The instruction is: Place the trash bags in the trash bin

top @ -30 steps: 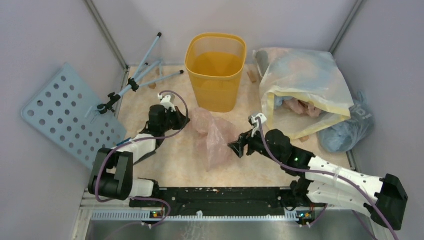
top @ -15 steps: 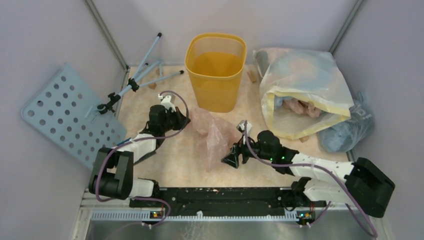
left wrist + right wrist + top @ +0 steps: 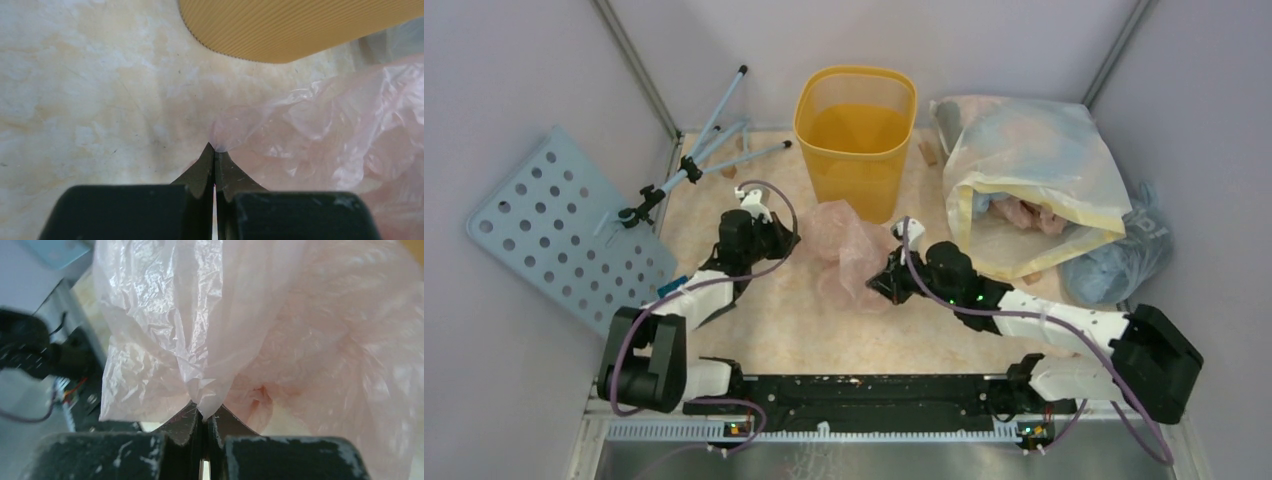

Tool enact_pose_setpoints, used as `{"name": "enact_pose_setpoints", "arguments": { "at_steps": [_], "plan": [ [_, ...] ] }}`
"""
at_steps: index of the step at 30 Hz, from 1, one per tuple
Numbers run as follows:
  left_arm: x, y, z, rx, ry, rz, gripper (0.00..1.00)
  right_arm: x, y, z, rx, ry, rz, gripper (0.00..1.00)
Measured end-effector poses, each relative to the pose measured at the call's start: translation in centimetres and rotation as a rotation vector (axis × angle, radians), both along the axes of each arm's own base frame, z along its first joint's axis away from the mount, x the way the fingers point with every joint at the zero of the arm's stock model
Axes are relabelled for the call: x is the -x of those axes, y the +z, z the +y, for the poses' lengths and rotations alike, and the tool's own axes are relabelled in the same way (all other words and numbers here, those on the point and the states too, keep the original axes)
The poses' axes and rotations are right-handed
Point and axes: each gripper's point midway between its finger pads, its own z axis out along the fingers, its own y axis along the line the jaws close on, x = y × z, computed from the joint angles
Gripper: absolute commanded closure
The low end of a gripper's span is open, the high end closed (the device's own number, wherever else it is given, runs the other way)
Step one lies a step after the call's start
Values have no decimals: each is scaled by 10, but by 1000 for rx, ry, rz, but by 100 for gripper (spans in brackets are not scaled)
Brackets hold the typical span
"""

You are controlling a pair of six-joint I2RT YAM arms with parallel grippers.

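Pink bag [image 3: 846, 252] sits crumpled just in front of bin [image 3: 856, 188], between both grippers. Left gripper [image 3: 215, 149] is pinched shut on its corner. Right gripper [image 3: 204, 414] clamps a fold, possibly raised there.

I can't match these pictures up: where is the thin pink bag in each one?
Top view: the pink bag is mid-table, between the two arms, just in front of the yellow bin.
Left wrist view: right half, a corner pinched in the left pincer.
Right wrist view: fills most of the picture, pinched in the right pincer.
Landmark: the yellow bin, also along the top of the left wrist view.
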Motion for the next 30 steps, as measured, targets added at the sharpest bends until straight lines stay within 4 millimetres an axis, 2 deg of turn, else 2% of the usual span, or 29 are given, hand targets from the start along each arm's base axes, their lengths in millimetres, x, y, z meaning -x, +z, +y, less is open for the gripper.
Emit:
{"name": "enact_pose_setpoints", "arguments": {
  "at_steps": [2,5,8,12,14,17,18,20,23,27,30],
  "plan": [
    [0,9,5,-8,25,-21,100,-19,4,-21,47,-152,-15,100],
    [-2,29,15,-11,83,-73,100,-50,16,-66,109,-410,-32,100],
    [-3,49,28,-11,153,-121,100,-82,29,-128,158,-718,-27,100],
    [2,71,41,4,229,-162,100,-96,32,-191,212,-1023,15,100],
    [7,81,40,27,234,-180,100,-95,27,-204,245,-1098,44,100],
    [16,94,34,59,199,-215,100,-95,21,-209,294,-1133,71,99],
    [18,97,31,69,177,-223,100,-95,17,-208,317,-1121,74,95],
    [22,101,24,92,137,-228,100,-94,11,-203,354,-1059,78,83],
    [30,103,12,136,61,-212,100,-91,13,-179,329,-900,73,56],
    [40,101,-3,170,-30,-183,100,-78,26,-149,228,-700,43,36],
    [46,99,-9,189,-71,-157,100,-71,36,-135,183,-604,25,26]
  ]
}}
